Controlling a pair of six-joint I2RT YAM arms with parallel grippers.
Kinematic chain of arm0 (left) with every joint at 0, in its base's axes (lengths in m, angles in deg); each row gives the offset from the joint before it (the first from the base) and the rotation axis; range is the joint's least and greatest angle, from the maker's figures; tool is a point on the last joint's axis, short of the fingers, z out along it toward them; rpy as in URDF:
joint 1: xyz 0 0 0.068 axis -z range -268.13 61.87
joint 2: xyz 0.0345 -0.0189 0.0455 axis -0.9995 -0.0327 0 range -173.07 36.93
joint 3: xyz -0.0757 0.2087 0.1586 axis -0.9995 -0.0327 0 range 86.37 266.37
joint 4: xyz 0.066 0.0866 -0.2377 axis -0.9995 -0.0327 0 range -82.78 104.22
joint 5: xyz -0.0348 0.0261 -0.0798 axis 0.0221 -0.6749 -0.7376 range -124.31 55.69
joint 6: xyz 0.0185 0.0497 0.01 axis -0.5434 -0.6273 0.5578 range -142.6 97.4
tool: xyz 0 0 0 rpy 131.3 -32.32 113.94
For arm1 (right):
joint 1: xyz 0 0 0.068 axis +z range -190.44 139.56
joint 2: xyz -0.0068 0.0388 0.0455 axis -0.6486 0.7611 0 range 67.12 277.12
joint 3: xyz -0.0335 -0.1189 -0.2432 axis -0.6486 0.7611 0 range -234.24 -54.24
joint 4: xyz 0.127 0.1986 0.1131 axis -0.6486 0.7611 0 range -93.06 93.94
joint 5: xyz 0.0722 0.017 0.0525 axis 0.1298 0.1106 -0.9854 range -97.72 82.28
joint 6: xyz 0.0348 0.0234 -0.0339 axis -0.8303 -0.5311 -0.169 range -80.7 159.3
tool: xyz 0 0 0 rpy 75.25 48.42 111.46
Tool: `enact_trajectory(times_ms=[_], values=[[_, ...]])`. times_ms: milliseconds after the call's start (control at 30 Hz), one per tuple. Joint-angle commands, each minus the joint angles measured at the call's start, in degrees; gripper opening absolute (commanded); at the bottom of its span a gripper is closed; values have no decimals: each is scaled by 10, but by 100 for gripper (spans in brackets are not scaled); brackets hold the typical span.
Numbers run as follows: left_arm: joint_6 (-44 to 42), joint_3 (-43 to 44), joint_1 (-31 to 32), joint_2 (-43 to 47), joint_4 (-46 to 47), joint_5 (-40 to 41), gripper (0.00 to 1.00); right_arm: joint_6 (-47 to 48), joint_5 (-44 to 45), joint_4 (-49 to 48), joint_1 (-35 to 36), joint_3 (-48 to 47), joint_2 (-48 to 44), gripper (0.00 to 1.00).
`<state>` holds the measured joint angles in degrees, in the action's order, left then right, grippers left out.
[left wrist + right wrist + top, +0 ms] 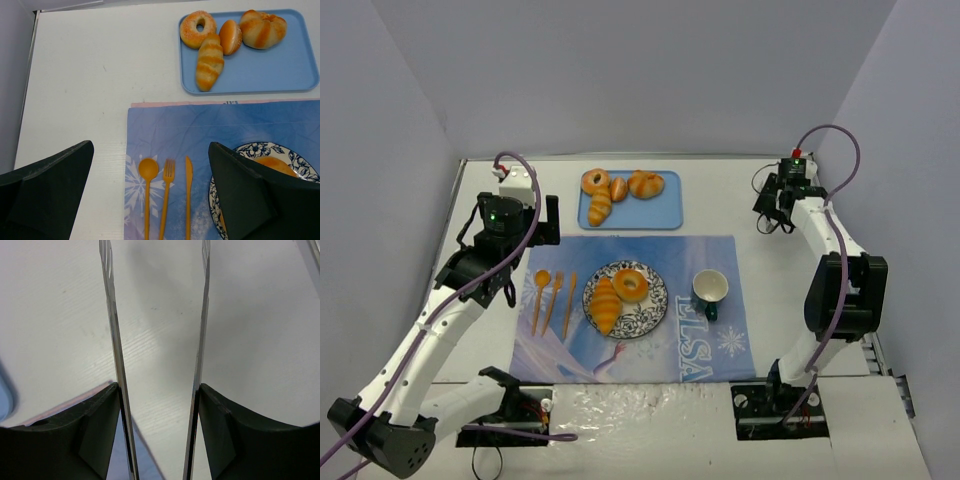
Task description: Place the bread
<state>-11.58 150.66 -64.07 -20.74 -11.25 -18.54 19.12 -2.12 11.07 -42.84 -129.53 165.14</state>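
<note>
White tabletop (740,200) is seen to carry everything, and most of its near half is covered by a blue printed placemat (712,258). A light blue tray (662,212) is set just beyond the mat, toward the far edge. On it four breads are left: a sugared doughnut (197,29), a striped long roll (210,62), an oval bun (230,36) and a twisted bun (262,28), all crowded along the tray's left and far sides, the roll touching the doughnut and the bun. At the middle of the mat a patterned plate (658,300) is laid, and on it a second doughnut (631,285) and a ridged roll (605,305) are already placed.

The left gripper (151,147) is held above the mat's left edge, its jaws spread wide and nothing held in them. The right gripper (159,390) is parked near the far right corner, its jaws partway apart; two thin metal blades, taken to be tongs (112,315), are pressed against the inner faces, with nothing caught between them.

A teal cup (710,290) is stood right of the plate; an orange spoon (148,170), fork (168,170) and knife (188,170) are lined up left of it.

The step in hand is judged to be the reach for the next bread. The right arm would need to be carried to the tray, lowered astride the striped roll, and closed gently so the neighbours are not dragged.
</note>
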Motion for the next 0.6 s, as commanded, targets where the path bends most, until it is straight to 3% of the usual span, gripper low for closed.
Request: enact_trajectory(times_ms=[0,267,567], values=[[-7,23,4,12,29,9,97,-12,-8,-44,-22,-56,48,57],[-9,22,4,12,30,12,97,-21,-30,-52,-27,-85,151,57],[-9,22,5,12,30,11,97,-30,-29,-70,-28,-51,171,64]])
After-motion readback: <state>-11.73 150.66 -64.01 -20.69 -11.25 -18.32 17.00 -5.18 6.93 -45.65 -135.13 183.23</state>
